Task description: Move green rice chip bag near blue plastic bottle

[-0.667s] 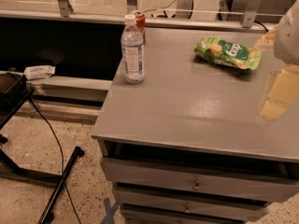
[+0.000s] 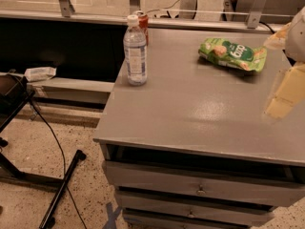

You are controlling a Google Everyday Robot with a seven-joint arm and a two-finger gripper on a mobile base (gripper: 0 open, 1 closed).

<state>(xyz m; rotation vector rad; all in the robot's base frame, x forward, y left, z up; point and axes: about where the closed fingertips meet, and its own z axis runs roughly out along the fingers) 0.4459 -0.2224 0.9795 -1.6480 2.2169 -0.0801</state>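
The arm comes in from the right edge of the view, its white body high up near the far right corner of the grey tabletop (image 2: 190,109). The pincer (image 2: 270,78) hangs over the tabletop's right side, spread open and gripping nothing. One pale yellow finger (image 2: 275,38) sits just beside the right end of the green rice chip bag (image 2: 232,54); whether it touches the bag cannot be told. The other finger (image 2: 287,92) lies nearer the camera, pointing down and left.

The bag lies flat at the far right of the tabletop. The blue plastic bottle (image 2: 136,51) stands upright by the far left edge, well apart from the bag. A red can (image 2: 142,22) stands just behind the bottle. Drawers (image 2: 200,187) sit below the tabletop.
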